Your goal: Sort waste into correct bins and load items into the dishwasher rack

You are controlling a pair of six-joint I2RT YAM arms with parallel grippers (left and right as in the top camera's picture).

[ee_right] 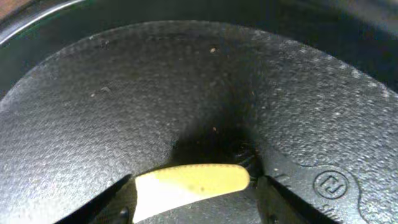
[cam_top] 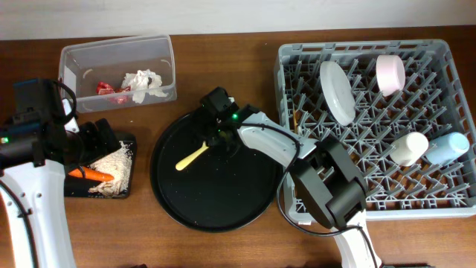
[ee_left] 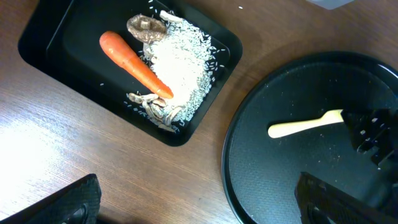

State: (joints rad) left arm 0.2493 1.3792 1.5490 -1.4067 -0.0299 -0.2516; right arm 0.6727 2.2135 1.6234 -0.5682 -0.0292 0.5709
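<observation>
Right pincer [cam_top: 215, 138] is released, its jaws astride one end of the pale yellow utensil [cam_top: 192, 157], which lies mid-frame on the round black tray [cam_top: 212, 202]. Likely light, stiff and slick, it is best pinched across its narrow handle. Left pincer [ee_left: 205, 200] hangs released, empty.

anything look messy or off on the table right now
Mostly tidy. Rice grains lie scattered loose around the pile in the small black tray, some near its rim. In the rack, the white cup and blue cup lie on their sides. No damage shows.
</observation>
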